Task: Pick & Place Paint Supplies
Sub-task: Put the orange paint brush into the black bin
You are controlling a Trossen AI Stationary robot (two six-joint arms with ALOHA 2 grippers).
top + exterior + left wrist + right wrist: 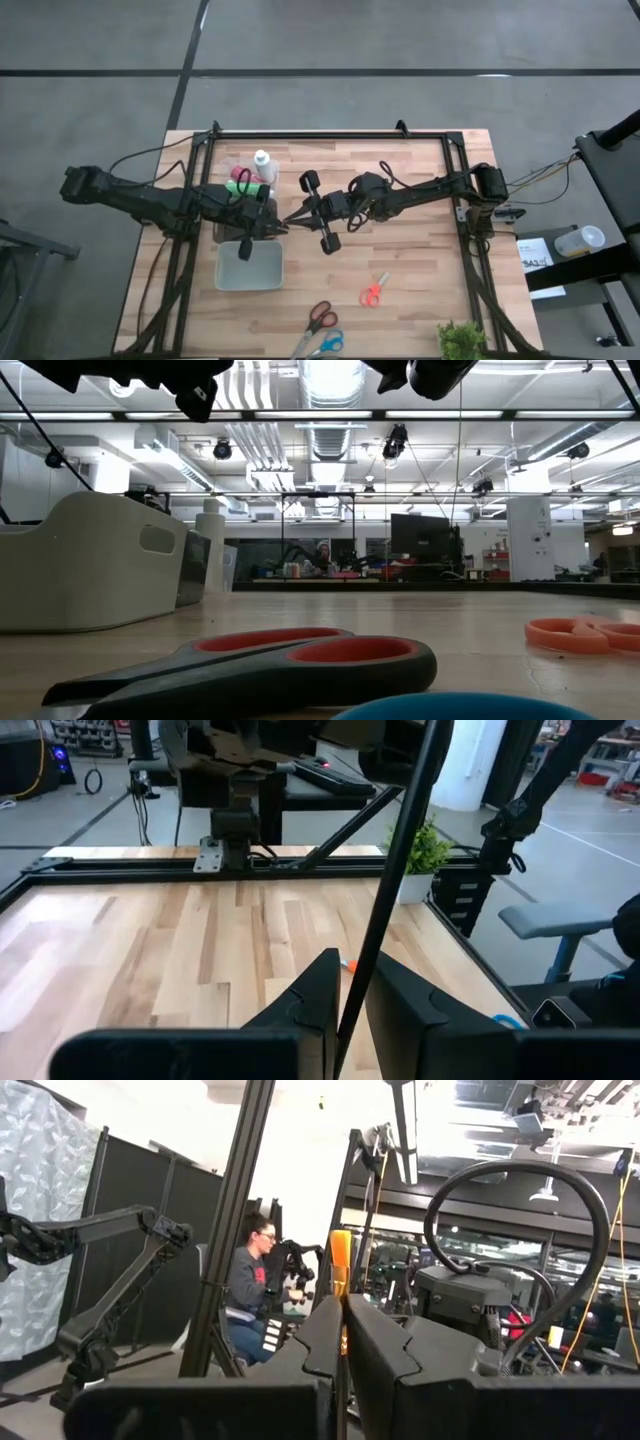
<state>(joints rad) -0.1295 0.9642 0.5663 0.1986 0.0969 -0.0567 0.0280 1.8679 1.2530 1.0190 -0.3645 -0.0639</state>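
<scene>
A thin brush (341, 1270) stands clamped between the closed fingers of the right gripper (300, 214), just beside the left gripper (268, 222), whose part-open fingers pinch a dark rod in its wrist view. It looks like a handover; next comes release over the grey bin (250, 268), with both grippers above the bench (420, 260).

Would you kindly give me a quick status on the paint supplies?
Right gripper shut on brush, mid-table. Left gripper beside it, above grey bin. Bottles stand beyond bin. Nothing blocking.
</scene>
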